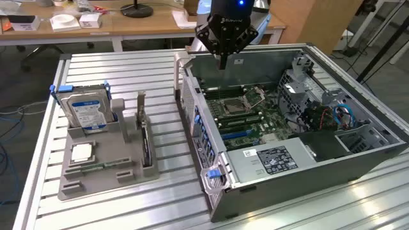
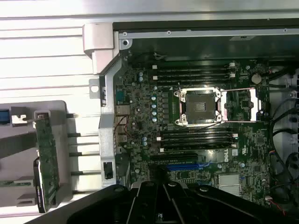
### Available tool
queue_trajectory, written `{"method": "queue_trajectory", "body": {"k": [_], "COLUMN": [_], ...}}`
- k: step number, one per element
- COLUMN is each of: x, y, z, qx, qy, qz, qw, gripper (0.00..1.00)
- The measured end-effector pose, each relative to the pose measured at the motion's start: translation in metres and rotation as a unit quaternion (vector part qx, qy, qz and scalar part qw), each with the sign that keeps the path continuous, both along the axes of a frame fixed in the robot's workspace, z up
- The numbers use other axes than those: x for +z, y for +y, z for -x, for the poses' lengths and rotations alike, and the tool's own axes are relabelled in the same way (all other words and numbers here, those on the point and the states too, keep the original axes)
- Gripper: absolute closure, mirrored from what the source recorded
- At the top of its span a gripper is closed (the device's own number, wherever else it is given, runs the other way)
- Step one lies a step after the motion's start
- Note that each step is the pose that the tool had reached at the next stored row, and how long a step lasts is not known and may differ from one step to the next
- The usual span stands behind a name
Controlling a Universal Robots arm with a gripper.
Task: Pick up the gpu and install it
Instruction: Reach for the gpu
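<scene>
The gpu stands on edge in a slot of the grey holder at the exterior view's left, its silver bracket pointing up. In the wrist view the gpu shows as a thin board in that holder, off to the side of the case. My gripper hangs above the far side of the open computer case, well away from the card. Its fingers are shut with nothing between them. In the wrist view the gripper is over the motherboard, near the blue expansion slot.
The holder also carries a blue-labelled hard drive, a processor chip and a memory stick. The case lies on a slatted metal table. A cluttered desk stands behind.
</scene>
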State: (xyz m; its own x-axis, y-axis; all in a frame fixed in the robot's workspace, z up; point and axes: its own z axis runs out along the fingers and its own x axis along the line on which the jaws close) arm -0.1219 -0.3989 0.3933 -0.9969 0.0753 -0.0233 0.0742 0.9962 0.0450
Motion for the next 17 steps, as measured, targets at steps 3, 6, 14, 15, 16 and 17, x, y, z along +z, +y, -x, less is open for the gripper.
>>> {"method": "queue_trajectory", "body": {"k": [3,6,14,15,16,17], "x": [0.0,0.0,0.0,0.0,0.0,0.0], "y": [0.0,0.0,0.0,0.0,0.0,0.0], "z": [0.0,0.0001,0.001,0.0011,0.0014,0.0015], "qx": [0.0,0.0,0.0,0.0,0.0,0.0], "qy": [0.0,0.0,0.0,0.0,0.0,0.0], "qz": [0.0,0.0,0.0,0.0,0.0,0.0], "qw": [1.0,1.0,1.0,1.0,1.0,1.0], "gripper": [0.89,0.89,0.89,0.89,0.89,0.89]}}
